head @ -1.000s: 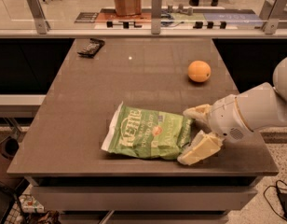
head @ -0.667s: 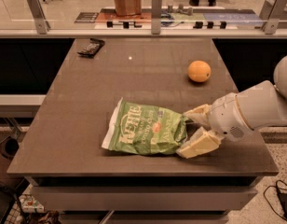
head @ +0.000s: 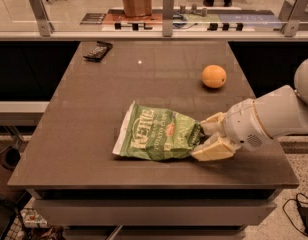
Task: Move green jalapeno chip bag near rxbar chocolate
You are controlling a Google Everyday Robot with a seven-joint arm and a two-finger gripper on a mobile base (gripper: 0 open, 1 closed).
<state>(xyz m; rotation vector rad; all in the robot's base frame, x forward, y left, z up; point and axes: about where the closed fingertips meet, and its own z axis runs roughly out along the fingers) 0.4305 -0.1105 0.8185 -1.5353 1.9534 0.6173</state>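
Note:
The green jalapeno chip bag [head: 156, 139] lies flat near the front middle of the dark table [head: 84, 119], with its white lettering facing up. My gripper [head: 203, 139] reaches in from the right. Its two cream fingers [head: 214, 150] pinch the bag's crumpled right end, one above and one below. The rxbar chocolate [head: 97, 50] is a small dark flat bar at the table's far left corner, well away from the bag.
A round orange fruit [head: 214, 76] sits at the right, behind the gripper. A glass barrier with metal posts [head: 167, 14] runs along the table's far edge, with a brown basket on the counter behind it. The table's front edge is close below the bag.
The two fingers have moved slightly apart on the bag's right end, and that end has crumpled. The bag has hardly shifted.

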